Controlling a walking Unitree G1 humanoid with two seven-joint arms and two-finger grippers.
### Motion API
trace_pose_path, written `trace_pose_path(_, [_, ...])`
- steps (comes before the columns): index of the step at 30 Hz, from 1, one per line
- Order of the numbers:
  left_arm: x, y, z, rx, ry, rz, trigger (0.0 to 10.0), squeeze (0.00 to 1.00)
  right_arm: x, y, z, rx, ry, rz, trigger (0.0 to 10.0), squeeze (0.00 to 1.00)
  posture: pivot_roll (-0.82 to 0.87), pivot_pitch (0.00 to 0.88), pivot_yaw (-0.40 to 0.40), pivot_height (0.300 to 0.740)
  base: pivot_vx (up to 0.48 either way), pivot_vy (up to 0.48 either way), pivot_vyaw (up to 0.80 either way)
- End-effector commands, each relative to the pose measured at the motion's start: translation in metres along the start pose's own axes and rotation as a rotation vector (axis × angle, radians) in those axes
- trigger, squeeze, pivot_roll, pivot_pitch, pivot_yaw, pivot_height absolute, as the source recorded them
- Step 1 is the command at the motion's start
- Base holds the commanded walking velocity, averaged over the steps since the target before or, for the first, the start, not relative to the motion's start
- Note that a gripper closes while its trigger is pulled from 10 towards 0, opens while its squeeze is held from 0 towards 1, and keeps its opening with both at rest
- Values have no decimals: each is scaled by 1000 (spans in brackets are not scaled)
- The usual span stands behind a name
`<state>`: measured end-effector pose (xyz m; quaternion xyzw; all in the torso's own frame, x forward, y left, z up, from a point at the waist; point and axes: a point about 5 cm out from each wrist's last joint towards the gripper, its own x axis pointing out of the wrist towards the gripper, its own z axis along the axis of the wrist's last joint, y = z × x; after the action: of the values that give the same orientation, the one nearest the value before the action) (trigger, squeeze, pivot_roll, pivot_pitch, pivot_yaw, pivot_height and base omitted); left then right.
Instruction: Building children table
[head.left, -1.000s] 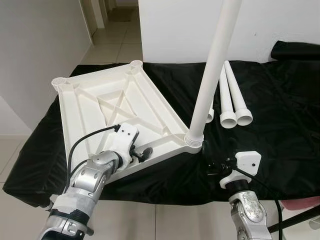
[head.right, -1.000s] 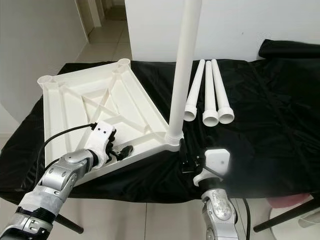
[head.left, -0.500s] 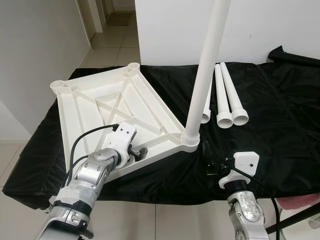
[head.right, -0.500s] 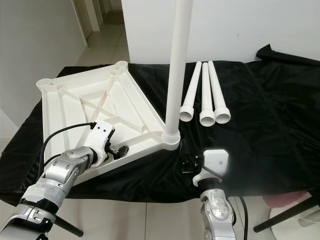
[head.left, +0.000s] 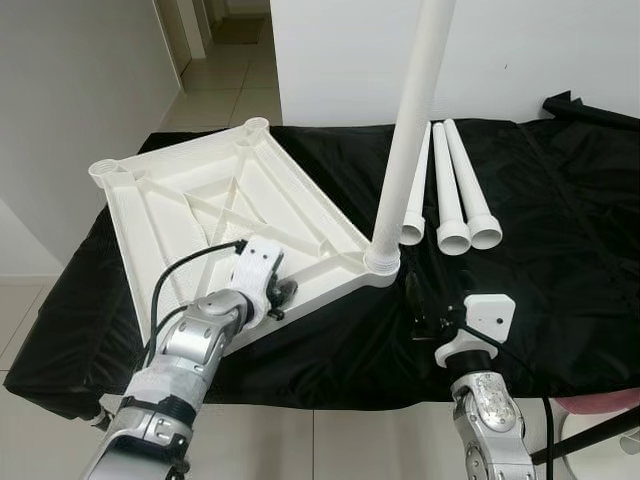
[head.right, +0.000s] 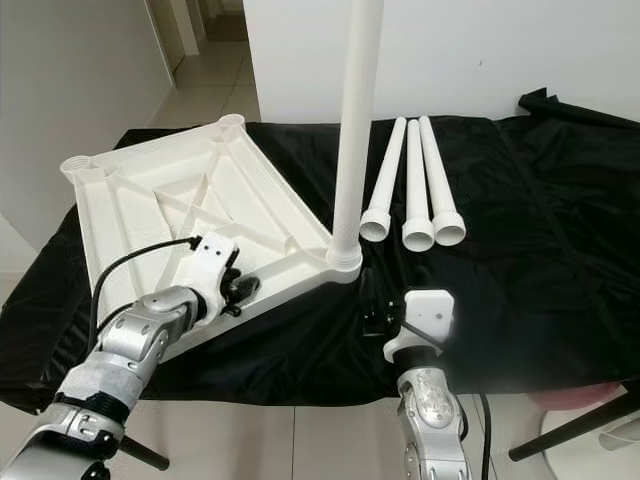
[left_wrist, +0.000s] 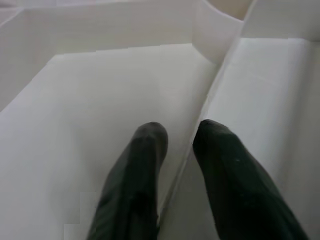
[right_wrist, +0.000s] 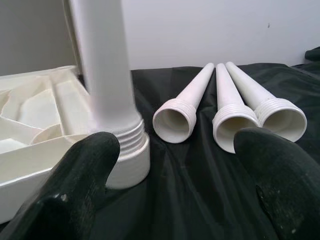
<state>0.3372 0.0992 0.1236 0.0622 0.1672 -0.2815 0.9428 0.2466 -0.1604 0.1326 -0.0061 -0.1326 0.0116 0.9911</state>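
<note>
A white children's tabletop (head.left: 190, 215) lies upside down on a black-covered table (head.left: 560, 240). One white leg (head.left: 408, 140) stands upright, screwed into the right-hand corner socket (head.left: 381, 264). Three loose legs (head.left: 452, 190) lie side by side just right of it, threaded ends (right_wrist: 227, 122) toward me. My left gripper (head.left: 280, 296) is at the tabletop's near edge, its fingers (left_wrist: 147, 145) shut on a thin rib (left_wrist: 200, 125). My right gripper (head.left: 414, 300) rests on the cloth just in front of the upright leg's base (right_wrist: 122, 150), wide open with nothing in it.
The table's front edge (head.left: 330, 395) drops to a tiled floor. A white wall (head.left: 520, 50) stands behind the table, and a doorway opens at the far left. Crumpled black cloth (head.left: 590, 105) lies at the back right.
My right gripper has barely moved. The left gripper keeps its hold on the rib. The view shifted slightly.
</note>
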Motion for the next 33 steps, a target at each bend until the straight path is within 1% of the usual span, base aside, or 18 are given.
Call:
trace_pose_path(1, [-4,18,-6,-18,20,168,0,0,0,2,-1,0,-3,-2,10000,0,-68,36,98,740,0,0,0])
trace_pose_path(8, [-3,27,-2,-36,-3,265,0,0,4,3,-1,1,-7,-6,10000,0,-64,38,95,740,0,0,0])
trace_pose_path(11, [-4,33,-3,-13,9,304,0,0,4,4,-1,2,-8,-7,10000,0,-63,40,94,740,0,0,0])
trace_pose_path(12, [-4,35,-2,-17,6,327,627,0,5,4,-1,1,-8,-7,10000,0,-63,40,95,740,0,0,0])
trace_pose_path(14, [-4,36,-2,-19,4,332,627,0,5,4,-1,0,-8,-7,10000,0,-63,40,95,740,0,0,0])
trace_pose_path(15, [-3,35,-1,-13,1,326,9412,0,5,4,-1,0,-8,-7,10000,0,-62,40,95,740,0,0,0])
trace_pose_path(16, [-3,34,0,-8,-1,320,9412,0,5,4,-1,0,-8,-7,10000,0,-62,40,95,740,0,0,0])
trace_pose_path(17, [-2,32,0,-2,0,312,10000,0,5,4,-1,-1,-8,-7,10000,0,-60,43,93,740,0,0,0])
trace_pose_path(21, [-2,30,0,-7,-7,307,10000,0,5,4,-2,-3,-8,-8,10000,0,-60,45,95,740,0,0,0])
trace_pose_path(22, [-1,22,2,-23,-39,266,10000,549,5,4,-2,-4,-6,-10,10000,0,-61,46,95,740,0,0,0])
trace_pose_path(23, [0,12,6,-48,-82,207,10000,1000,4,3,-2,-5,-4,-13,10000,0,-59,45,95,740,0,0,0])
trace_pose_path(24, [-1,5,8,-65,-113,166,10000,1000,4,3,-3,-5,-3,-15,10000,0,-59,45,95,740,0,0,0])
trace_pose_path(27, [-2,-1,12,-71,-150,126,10000,1000,4,3,-3,-4,-2,-17,10000,0,-59,44,95,740,0,0,0])
trace_pose_path(28, [-6,-9,21,-73,-231,57,10000,0,4,4,-3,-2,-1,-17,10000,0,-57,38,93,740,0,0,0])
trace_pose_path(29, [-6,-9,21,-73,-231,57,10000,0,4,4,-3,-2,-1,-17,10000,0,-57,38,93,740,0,0,0])
trace_pose_path(30, [-10,-14,27,-70,-287,11,10000,0,5,4,-3,0,0,-16,10000,0,-57,38,93,740,0,0,0])
trace_pose_path(32, [-27,-35,34,-48,-341,-216,10000,0,5,6,-4,1,2,-4,10000,0,-50,27,83,740,0,0,0])
trace_pose_path(33, [-32,-41,35,-38,-343,-268,10000,0,5,6,-4,2,3,0,10000,0,-50,27,83,740,0,0,0])
